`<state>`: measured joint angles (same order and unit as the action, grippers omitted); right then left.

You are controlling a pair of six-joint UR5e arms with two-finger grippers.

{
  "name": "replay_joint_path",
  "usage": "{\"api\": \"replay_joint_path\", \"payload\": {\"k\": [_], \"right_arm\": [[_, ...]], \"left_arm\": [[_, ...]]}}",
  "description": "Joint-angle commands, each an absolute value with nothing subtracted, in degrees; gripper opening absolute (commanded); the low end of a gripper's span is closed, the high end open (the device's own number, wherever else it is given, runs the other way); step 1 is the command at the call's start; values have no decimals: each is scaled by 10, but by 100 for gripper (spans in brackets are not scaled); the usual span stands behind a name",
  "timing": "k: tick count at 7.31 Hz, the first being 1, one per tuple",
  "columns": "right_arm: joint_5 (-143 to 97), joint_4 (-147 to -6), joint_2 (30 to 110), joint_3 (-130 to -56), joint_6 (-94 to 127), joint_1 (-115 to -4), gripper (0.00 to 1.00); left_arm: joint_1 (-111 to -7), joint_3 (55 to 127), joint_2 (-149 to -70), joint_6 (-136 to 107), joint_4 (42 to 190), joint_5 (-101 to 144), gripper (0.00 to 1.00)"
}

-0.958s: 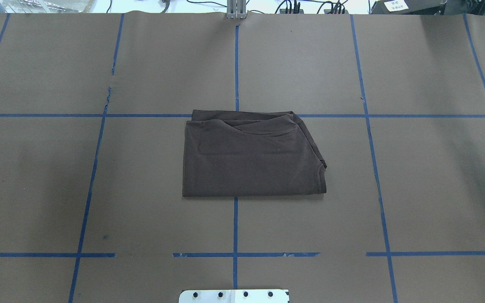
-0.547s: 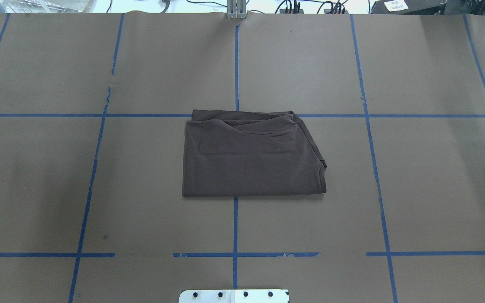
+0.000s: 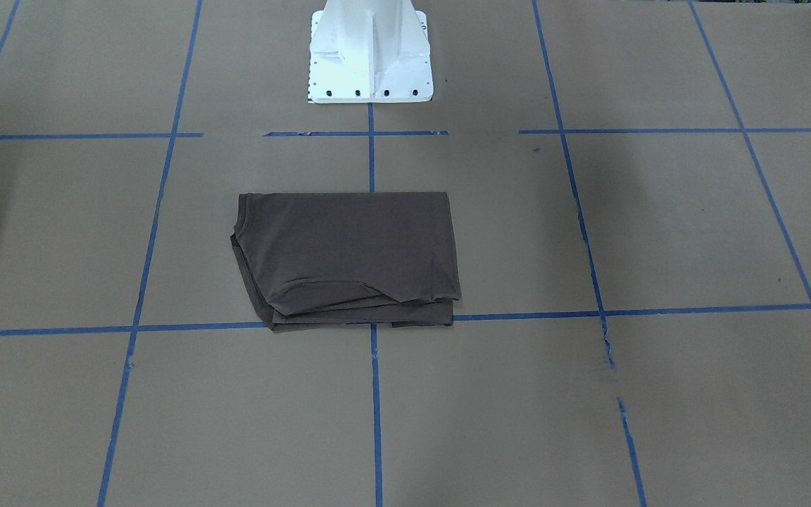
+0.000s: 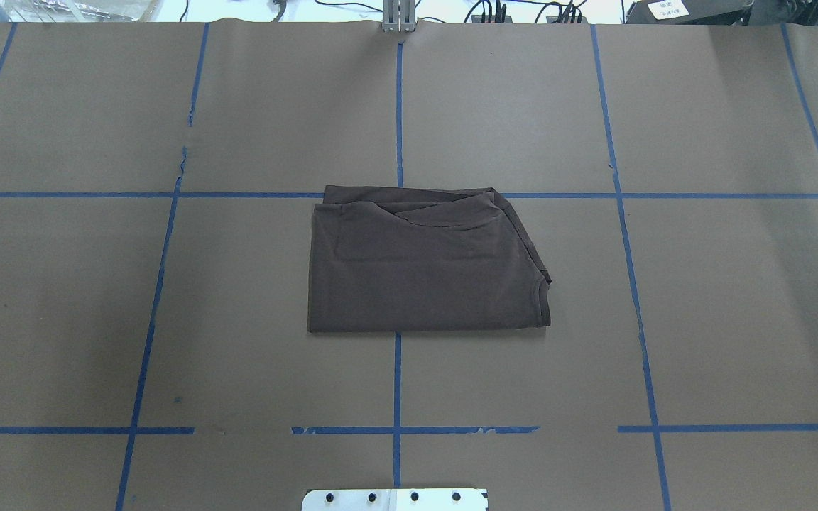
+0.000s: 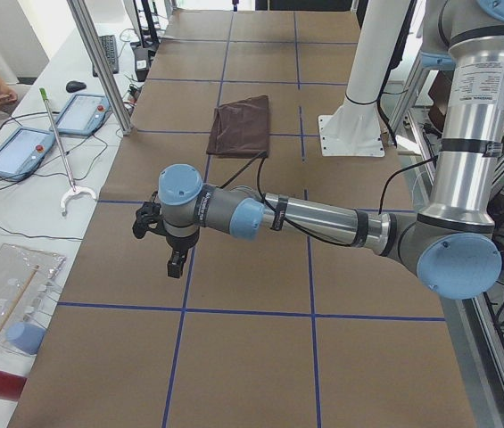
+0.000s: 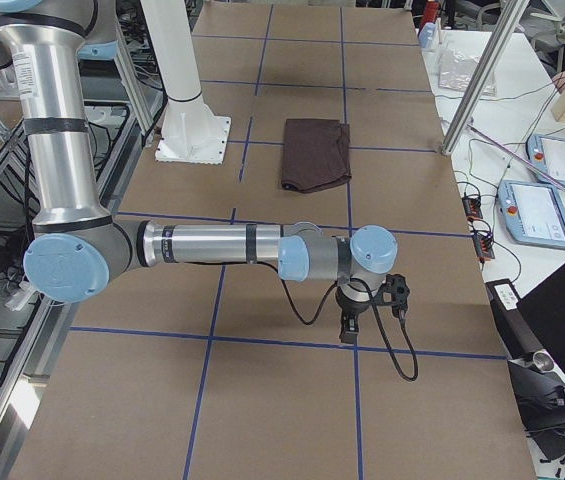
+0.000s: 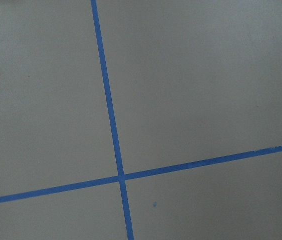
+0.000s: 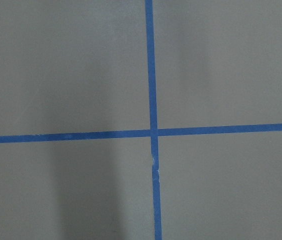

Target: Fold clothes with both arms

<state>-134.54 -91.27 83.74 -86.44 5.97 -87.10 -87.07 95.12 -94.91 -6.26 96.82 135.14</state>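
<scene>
The folded dark brown T-shirt [image 4: 423, 266] lies flat at the middle of the worktop [image 4: 735, 319], across the blue tape lines [image 4: 397, 106]. The left fingers [image 5: 177, 264] and right fingers [image 6: 348, 329] hang above opposite ends, well apart from it; both pairs are wide open

The T-shirt [image 4: 427, 262] is plain dark brown, with no visible pattern. The table [image 4: 735, 319] has a matt brown paper surface marked with a square grid of blue tape lines [image 4: 397, 383]. The pedestal [image 3: 370, 53] is white. The left arm [image 5: 323, 217] and right arm [image 6: 212, 243] are silver-grey with light-blue joint caps and black cables. The left gripper [image 5: 177, 267] and right gripper [image 6: 348, 332] are black. The tablets [image 5: 20, 150] beside the table are pale blue, each with a red button.
</scene>
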Motion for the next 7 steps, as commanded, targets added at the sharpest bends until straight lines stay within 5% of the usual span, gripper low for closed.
{"api": "replay_joint_path", "payload": {"k": [1,7], "right_arm": [[-1353,-914,841,-868,59,-862,100],[-1375,-906,845,-867,66,-862,100]], "left_arm": [[-868,954,-947,-63,966,1356,100],[-866,930,-933,-68,967,1354,100]]}}
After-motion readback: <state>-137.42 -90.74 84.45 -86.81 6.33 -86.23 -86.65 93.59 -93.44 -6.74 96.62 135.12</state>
